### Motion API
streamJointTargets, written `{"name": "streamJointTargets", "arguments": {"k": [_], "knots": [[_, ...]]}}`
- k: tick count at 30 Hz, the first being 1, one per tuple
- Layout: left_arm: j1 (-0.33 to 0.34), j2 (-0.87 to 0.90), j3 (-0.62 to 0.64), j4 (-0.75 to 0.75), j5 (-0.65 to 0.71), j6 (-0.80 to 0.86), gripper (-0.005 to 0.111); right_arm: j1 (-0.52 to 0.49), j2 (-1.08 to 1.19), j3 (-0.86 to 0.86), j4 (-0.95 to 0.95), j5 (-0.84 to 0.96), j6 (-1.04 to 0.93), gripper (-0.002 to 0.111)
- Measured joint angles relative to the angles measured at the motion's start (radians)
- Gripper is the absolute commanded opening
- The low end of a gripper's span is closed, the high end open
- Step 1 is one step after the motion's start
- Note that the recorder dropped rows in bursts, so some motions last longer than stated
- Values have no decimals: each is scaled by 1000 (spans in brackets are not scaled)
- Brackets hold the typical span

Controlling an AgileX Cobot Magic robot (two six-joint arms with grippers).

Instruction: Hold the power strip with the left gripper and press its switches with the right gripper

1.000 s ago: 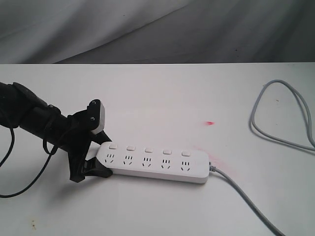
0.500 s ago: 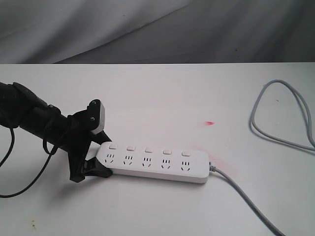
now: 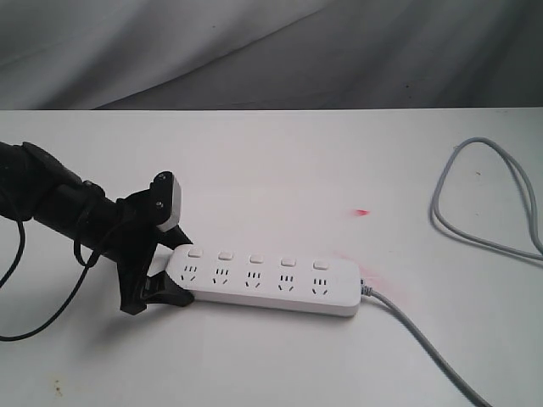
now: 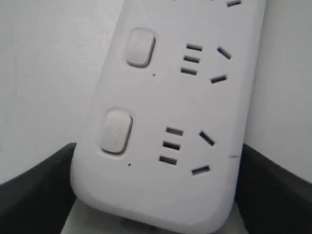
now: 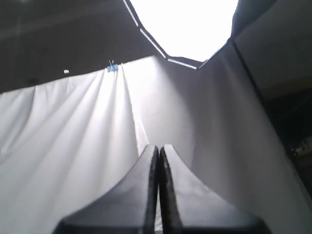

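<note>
The power strip (image 3: 263,278) lies flat on the white table (image 3: 280,161), in the near middle part, with its sockets facing up. The five switches (image 3: 256,258) are in one row along its far edge, one above each socket.

The left gripper (image 3: 172,273) holds the left end of the strip. In the left wrist view, its two black fingers (image 4: 36,195) stand on both long sides of the rounded end and touch it.

A grey cord (image 3: 424,339) leaves the right end of the strip and goes toward the near edge. A loop of it (image 3: 484,195) lies well apart on the right side.

The right gripper (image 5: 159,161) does not appear in the exterior view. Its own camera shows the two fingers pressed together with nothing between them, pointing at a white curtain (image 5: 73,146).
</note>
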Motion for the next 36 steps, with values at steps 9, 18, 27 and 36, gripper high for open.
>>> {"name": "streamJointTargets", "arguments": {"k": [9,18,27,36], "knots": [[0,0,0,0,2,0,51,0,0,-12,17,407,353,0],[0,0,0,0,2,0,51,0,145,-181,248,953,142,0],[0,0,0,0,2,0,51,0,832,-735,314,1450,-337,0],[0,0,0,0,4,0,51,99,1428,-991,624,1485,-670,0]]}}
